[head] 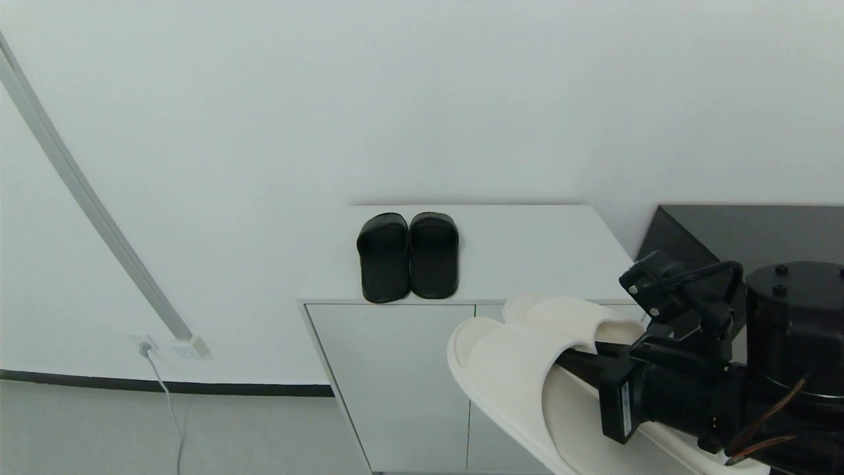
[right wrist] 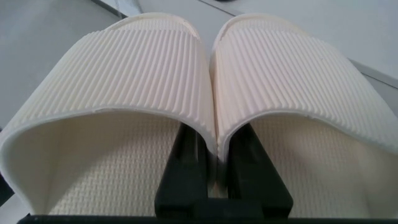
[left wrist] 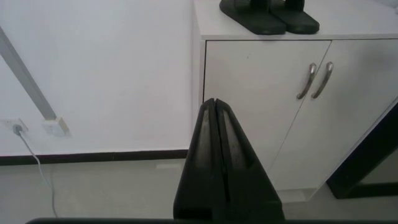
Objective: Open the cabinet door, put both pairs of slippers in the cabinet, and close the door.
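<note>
r gripper [right wrist: 216,171] clamps the white slippers [head: 521,356] by their two inner side walls, pinched together. the pair hangs in front of the cabinet [head: 395,369], near its right door & just below its top. black slippers [head: 409,257] sit side by side on the cabinet top, at the front edge, above the left door. both doors look shut. the two handles [left wrist: 316,79] stand just beside each other at the middle seam. l gripper [left wrist: 215,109] is pressed closed w/ nothing in it, low in front of the cabinet, off its left door.

step in hand, as i read it: a door must open before the white pair can go in, & only the l gripper is free for that. to do it well:
- spread the l gripper first
- meet one handle square-on
- close round the bar, not the door face
- pull along the hinge arc
- hold the r arm & pair back from the door's swing
- grip firm, since the soft walls could slip

cabinet inside isn't visible, so shelf height can't be told.
</note>
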### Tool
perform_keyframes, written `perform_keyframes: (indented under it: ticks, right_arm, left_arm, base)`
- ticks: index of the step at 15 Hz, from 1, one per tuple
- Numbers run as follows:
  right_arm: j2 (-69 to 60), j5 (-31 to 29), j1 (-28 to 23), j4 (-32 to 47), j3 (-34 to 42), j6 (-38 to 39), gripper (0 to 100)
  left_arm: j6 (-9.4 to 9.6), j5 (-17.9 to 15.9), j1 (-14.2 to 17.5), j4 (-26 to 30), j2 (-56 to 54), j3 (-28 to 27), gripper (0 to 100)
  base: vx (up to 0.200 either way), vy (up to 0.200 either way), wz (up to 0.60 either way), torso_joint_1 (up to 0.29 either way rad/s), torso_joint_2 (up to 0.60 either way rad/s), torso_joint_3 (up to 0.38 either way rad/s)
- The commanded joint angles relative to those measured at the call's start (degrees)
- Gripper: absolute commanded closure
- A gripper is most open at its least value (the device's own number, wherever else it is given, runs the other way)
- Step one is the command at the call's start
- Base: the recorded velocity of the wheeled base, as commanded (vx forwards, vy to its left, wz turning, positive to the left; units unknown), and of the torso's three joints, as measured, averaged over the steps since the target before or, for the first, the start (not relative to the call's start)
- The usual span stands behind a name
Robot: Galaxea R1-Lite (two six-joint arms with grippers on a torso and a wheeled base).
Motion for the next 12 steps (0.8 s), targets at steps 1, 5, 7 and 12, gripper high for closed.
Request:
perform_keyframes:
  ticks: [1,5,7,12]
  right_arm:
    - [0.4,0.0,0.1,0.0,0.2,0.0,100]
    - [0.4,0.0,0.1,-0.1,0.6,0.0,100]
    - [0.4,0.2,0.1,-0.2,1.0,0.0,100]
    - [0.4,0.0,0.6,-0.1,1.3,0.0,100]
  left_arm:
    - [-0.02,0.0,0.0,0.0,0.1,0.0,100]
    - [-0.02,0.0,0.0,0.0,0.1,0.0,100]
    - [-0.02,0.0,0.0,0.0,0.1,0.0,100]
    - [-0.55,0.1,0.0,0.0,0.1,0.0,0]
  base:
    - [0.0,0.0,0.0,0.0,0.0,0.0]
    - [0.0,0.0,0.0,0.0,0.0,0.0]
    - [0.0,0.0,0.0,0.0,0.0,0.0]
    - [0.0,0.0,0.0,-0.134,0.32,0.179]
